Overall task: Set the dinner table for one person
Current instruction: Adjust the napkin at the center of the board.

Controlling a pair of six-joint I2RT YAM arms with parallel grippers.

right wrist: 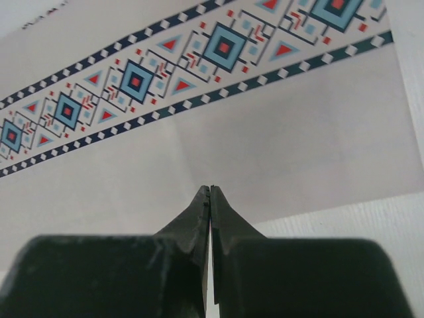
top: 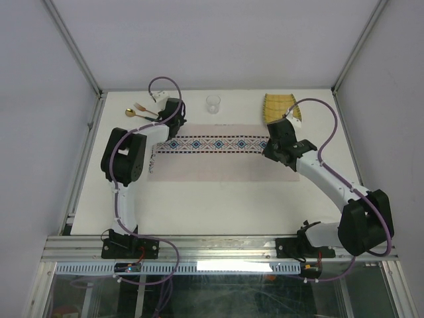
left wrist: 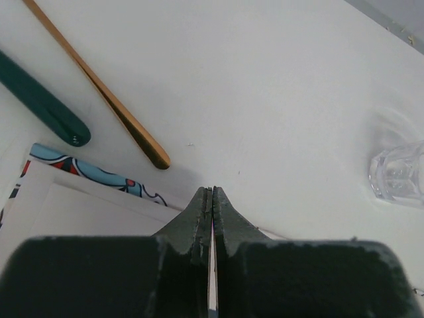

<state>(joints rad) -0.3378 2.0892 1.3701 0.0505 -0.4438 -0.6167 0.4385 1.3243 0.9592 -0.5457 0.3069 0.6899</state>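
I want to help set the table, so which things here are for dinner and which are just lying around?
For the job:
- dinner table
- patterned placemat
- clear glass
- gold spoon
- brown-handled utensil
- yellow ribbed piece, probably; unclear what it is

Just there:
- purple cable on the arm
- wiring below the near rail

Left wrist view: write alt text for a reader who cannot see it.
Shut left gripper at bottom, over a placemat corner on the table. A brown handle and green handle lie upper left; glass at right.
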